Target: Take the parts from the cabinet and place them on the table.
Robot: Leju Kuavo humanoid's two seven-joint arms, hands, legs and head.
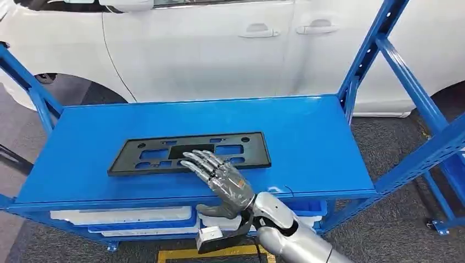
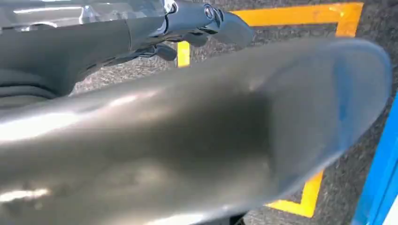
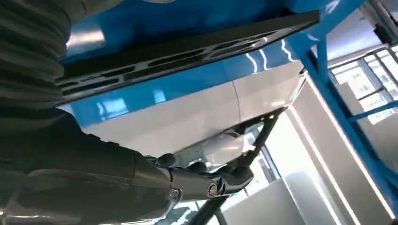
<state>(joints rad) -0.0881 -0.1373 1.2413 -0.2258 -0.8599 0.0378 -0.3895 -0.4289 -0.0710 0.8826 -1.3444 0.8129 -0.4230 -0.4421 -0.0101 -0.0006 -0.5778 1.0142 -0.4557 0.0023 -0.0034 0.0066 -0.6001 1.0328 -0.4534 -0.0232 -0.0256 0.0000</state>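
Here the right hand, fingers spread and holding nothing, hovers at the near edge of the black plate lying flat on the blue shelf; hooking that edge should lift it cleanly.

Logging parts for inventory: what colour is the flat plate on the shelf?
Black; the plate shows best in the head view.

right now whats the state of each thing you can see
black panel: lying flat on the shelf top
right hand: fingers spread over the panel's near edge, grip not clear
blue shelf: holds only the panel on top
white trays: stored on the level below
car doors: closed
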